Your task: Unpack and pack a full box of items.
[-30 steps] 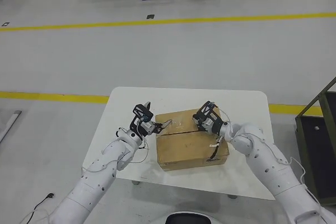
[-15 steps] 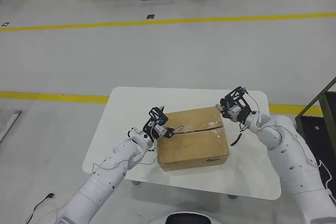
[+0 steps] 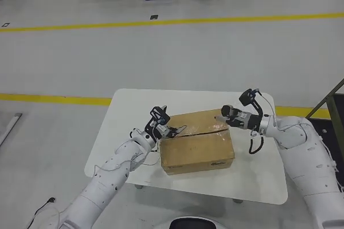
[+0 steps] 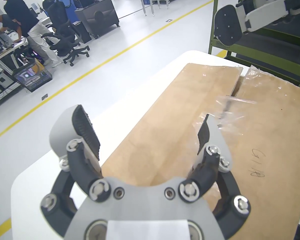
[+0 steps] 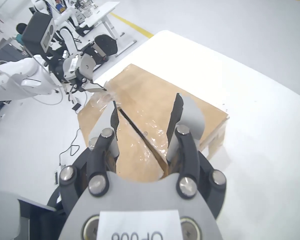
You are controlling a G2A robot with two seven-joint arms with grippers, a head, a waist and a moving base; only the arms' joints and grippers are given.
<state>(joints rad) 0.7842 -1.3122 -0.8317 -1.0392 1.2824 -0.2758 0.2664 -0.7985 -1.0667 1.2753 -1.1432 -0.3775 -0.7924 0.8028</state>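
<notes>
Cardboard box sits on the white table, centre of the top view and slightly below middle. Its long side runs left to right and it is a little skewed. The two top flaps lie down flat, with a narrow dark seam between them running across the lid. Clear tape along the seam is wrinkled, and one loose end curls up off the cardboard at the seam's left end.

Left gripper comes in from the lower left of the top view and sits over the box's left end, right at the seam. Its fingers are spread wide with nothing between them. The curled tape end is just beside one fingertip; cannot tell if it touches.

Right gripper comes in from the right side of the top view, at the box's upper right corner over the seam's right end. It points left along the lid, fingers parted with bare cardboard and tape showing between them, gripping nothing. The two grippers face each other across the lid, well apart.

Green cart stands at the right edge of the top view, off the table. A yellow floor line crosses the upper frame
</notes>
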